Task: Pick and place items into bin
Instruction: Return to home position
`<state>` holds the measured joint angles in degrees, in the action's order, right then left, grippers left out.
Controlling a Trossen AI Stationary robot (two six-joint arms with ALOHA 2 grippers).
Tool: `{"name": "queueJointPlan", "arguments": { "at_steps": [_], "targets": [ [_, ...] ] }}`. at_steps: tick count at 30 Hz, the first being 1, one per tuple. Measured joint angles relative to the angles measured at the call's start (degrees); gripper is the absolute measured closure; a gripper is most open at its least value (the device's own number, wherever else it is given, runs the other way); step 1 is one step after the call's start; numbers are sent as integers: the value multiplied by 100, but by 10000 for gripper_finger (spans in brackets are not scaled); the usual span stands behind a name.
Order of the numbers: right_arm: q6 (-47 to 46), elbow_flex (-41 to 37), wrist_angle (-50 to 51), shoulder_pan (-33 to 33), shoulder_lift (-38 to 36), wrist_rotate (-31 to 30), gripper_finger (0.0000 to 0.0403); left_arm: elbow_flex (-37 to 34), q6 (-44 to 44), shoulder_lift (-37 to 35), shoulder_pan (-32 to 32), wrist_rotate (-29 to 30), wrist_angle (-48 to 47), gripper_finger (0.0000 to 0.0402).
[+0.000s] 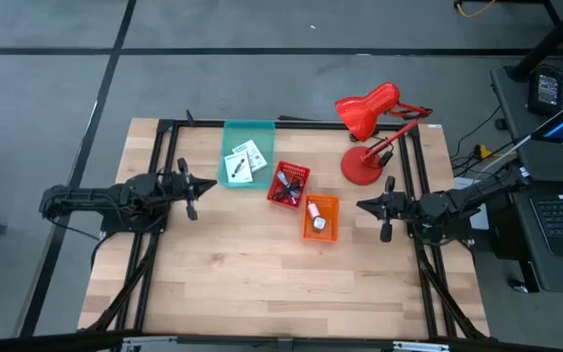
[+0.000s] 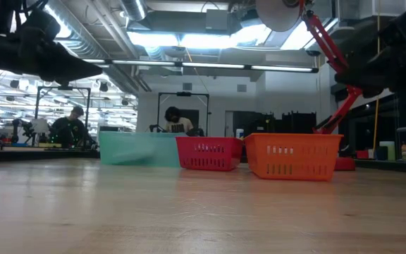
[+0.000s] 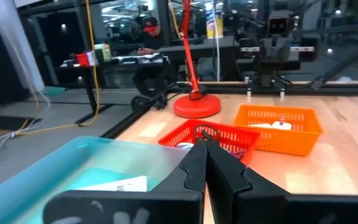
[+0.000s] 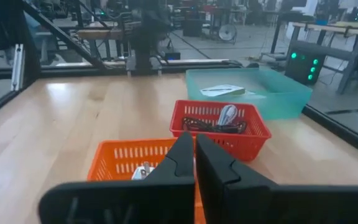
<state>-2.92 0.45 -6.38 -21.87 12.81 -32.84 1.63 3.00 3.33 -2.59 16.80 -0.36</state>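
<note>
- The surface (image 1: 262, 284) is pale wood planking, edged by a black metal frame.
- Three containers sit in a diagonal row near its middle: a smooth, translucent teal bin (image 1: 257, 132), a red basket (image 1: 302, 171) with slotted plastic walls, and an orange basket (image 1: 334, 205) of the same slotted make, each just beside the next.
- Two white cards (image 1: 245, 162) with black print lie flat in the teal bin.
- A tangle of dark cables (image 4: 213, 126) and a bundled white cable lie in the red basket; single strands are hard to separate.
- A small white and pink piece (image 1: 315, 217) lies in the orange basket.
- The left gripper (image 1: 207, 186) hangs at the surface's left side, pointing at the teal bin, its fingers pressed together and empty.
- The right gripper (image 1: 364, 205) hangs at the right side, facing the orange basket, its fingers closed on nothing.
- A glossy red desk lamp (image 1: 369, 108) with a round base stands near the far right corner; the low view cuts off its head.
</note>
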Motion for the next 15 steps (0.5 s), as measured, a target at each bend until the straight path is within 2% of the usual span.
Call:
{"name": "queueJointPlan", "arguments": {
  "at_steps": [4, 8, 12, 15],
  "targets": [
    [-146, -5, 104, 0, -122, 20, 403, -9, -70, 2, -162, -257, 3, 399],
    [-211, -5, 127, -1, -122, 442, 403, -17, 1, 4, -238, -391, 11, 401],
    [61, -5, -59, 0, -124, 443, 403, -17, 50, 15, -245, -391, 11, 398],
    [127, -5, -97, 0, -124, 443, 403, -17, -284, 15, -245, -407, 11, 396]
  ]
}}
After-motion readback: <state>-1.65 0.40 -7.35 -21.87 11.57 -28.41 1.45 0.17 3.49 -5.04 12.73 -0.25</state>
